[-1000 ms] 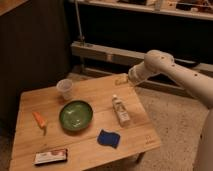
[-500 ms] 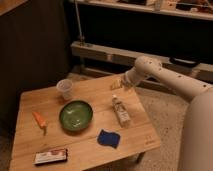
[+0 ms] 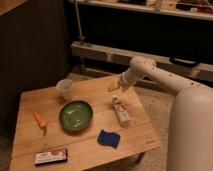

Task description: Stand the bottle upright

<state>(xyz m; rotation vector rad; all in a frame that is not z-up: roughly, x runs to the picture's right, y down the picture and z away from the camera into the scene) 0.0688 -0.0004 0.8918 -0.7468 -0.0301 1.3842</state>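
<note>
The bottle (image 3: 120,111) is lying on its side on the wooden table (image 3: 145,142), at 3 o'clock from the green bowl (image 3: 76,116), with its cap pointing toward 12 o'clock. The gripper (image 3: 114,88) is hovering near the cap, at about 12 o'clock from the bottle. It is partly open.

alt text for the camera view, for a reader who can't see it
A white bottle lies on its side on a wooden table, the robot's gripper hovering close by its cap end. Nearby sit a green bowl, a plastic cup and a blue cloth.
</note>
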